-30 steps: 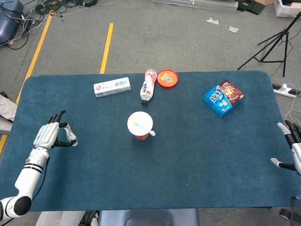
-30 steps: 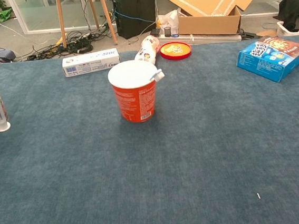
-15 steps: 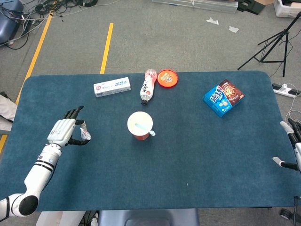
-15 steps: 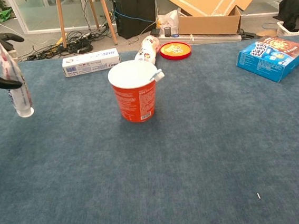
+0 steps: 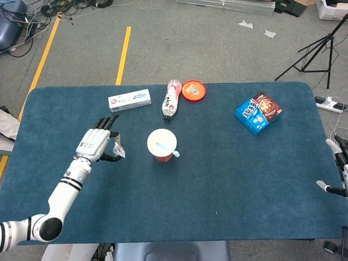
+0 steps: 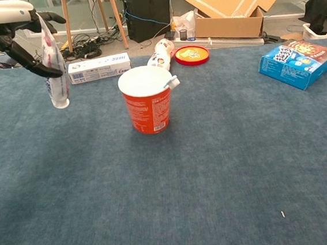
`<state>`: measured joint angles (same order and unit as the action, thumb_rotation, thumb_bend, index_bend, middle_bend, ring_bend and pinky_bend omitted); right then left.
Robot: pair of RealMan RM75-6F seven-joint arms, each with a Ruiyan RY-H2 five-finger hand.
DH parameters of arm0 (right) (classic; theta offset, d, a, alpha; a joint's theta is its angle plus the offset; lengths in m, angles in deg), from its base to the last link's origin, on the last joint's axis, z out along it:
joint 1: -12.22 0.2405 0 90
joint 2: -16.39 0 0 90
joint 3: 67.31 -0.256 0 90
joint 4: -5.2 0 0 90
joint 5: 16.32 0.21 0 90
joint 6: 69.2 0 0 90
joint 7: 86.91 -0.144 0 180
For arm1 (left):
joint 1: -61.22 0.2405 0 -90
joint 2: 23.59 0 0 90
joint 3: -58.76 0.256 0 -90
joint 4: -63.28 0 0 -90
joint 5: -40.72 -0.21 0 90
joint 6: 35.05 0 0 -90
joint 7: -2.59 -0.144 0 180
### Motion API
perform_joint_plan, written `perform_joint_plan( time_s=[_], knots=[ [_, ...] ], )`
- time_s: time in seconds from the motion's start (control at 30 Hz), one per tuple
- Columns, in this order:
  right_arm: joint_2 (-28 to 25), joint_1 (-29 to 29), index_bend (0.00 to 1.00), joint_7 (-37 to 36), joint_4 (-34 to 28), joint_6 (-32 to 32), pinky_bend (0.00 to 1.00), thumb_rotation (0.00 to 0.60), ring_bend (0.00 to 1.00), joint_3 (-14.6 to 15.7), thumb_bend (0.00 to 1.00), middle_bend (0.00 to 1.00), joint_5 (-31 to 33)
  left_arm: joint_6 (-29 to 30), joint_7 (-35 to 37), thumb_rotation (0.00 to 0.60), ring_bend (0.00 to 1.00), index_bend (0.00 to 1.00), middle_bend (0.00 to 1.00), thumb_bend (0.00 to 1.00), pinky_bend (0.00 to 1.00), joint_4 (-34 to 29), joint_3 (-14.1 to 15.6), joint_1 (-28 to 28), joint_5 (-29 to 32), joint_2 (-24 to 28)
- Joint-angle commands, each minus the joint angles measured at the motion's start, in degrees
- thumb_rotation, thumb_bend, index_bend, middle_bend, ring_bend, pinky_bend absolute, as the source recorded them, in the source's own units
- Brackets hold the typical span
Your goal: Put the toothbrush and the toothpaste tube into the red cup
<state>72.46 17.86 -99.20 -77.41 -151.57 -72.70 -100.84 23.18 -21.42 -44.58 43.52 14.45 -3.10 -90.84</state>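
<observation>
The red cup [image 5: 162, 145] [image 6: 147, 99] stands mid-table with the toothbrush [image 6: 171, 83] [image 5: 175, 154] in it, head poking over the rim. My left hand [image 5: 97, 145] [image 6: 5, 29] holds the toothpaste tube [image 6: 53, 69] [image 5: 117, 148] upright, cap down, above the table to the left of the cup. My right hand [image 5: 340, 168] is at the table's right edge, fingers apart and holding nothing; the chest view does not show it.
A white toothpaste box [image 5: 129, 100] [image 6: 99, 67], a lying bottle [image 5: 171, 99] [image 6: 161, 53] and a red lid [image 5: 194, 89] [image 6: 192, 54] lie behind the cup. A blue cookie box [image 5: 259, 112] [image 6: 299, 56] sits at the back right.
My left hand has carried the toothpaste tube up and rightward, closer to the red cup. The right hand has barely shifted.
</observation>
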Motion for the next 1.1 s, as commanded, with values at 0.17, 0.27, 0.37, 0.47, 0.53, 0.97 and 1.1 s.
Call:
perform_joint_plan(
  time_s=[0.17,0.27,0.37,0.47,0.53,0.97,1.1],
  knots=[
    [0.06,0.29,0.00,-1.19,0.69,0.32,0.30,0.600,0.00,-0.14,0.00,0.00,0.07,1.21,-3.01,0.600,0.00,0.68,0.00,0.18,0.00,-1.37,-1.29,-2.83,3.15,0.26],
    [0.11,0.38,0.00,-1.72,0.88,0.32,0.30,0.600,0.00,-0.13,0.00,0.00,-0.10,1.77,-4.12,0.600,0.00,0.68,0.00,0.18,0.00,-2.38,-1.96,-4.07,4.24,0.50],
    [0.17,0.37,0.00,-2.23,1.09,0.12,0.30,0.600,0.00,-0.07,0.00,0.00,-0.36,2.55,-5.23,0.600,0.00,0.68,0.00,0.18,0.00,-3.42,-2.71,-5.38,5.23,0.60],
    [0.10,0.25,0.00,-2.76,1.24,-0.27,0.30,0.600,0.00,-0.02,0.00,0.00,-0.61,3.02,-5.84,0.600,0.00,0.68,0.00,0.18,0.00,-4.41,-3.69,-6.77,6.93,0.50],
    [-0.02,0.14,0.00,-3.07,1.27,-0.53,0.30,0.600,0.00,0.00,0.00,0.00,-0.73,3.13,-6.08,0.600,0.00,0.68,0.00,0.18,0.00,-4.86,-4.22,-7.64,8.17,0.32],
    [-0.10,-0.82,0.00,-5.69,2.84,-1.61,0.30,0.600,0.00,0.17,0.00,0.00,-0.53,1.93,-4.84,0.600,0.00,0.69,0.00,0.18,0.00,-2.65,-7.35,-13.74,14.86,-3.39],
    [0.11,-0.97,0.00,-6.67,3.65,-1.66,0.30,0.600,0.00,0.20,0.00,0.00,-0.46,1.04,-4.33,0.600,0.00,0.69,0.00,0.18,0.00,-0.60,-7.47,-15.36,16.64,-4.94]
  ],
)
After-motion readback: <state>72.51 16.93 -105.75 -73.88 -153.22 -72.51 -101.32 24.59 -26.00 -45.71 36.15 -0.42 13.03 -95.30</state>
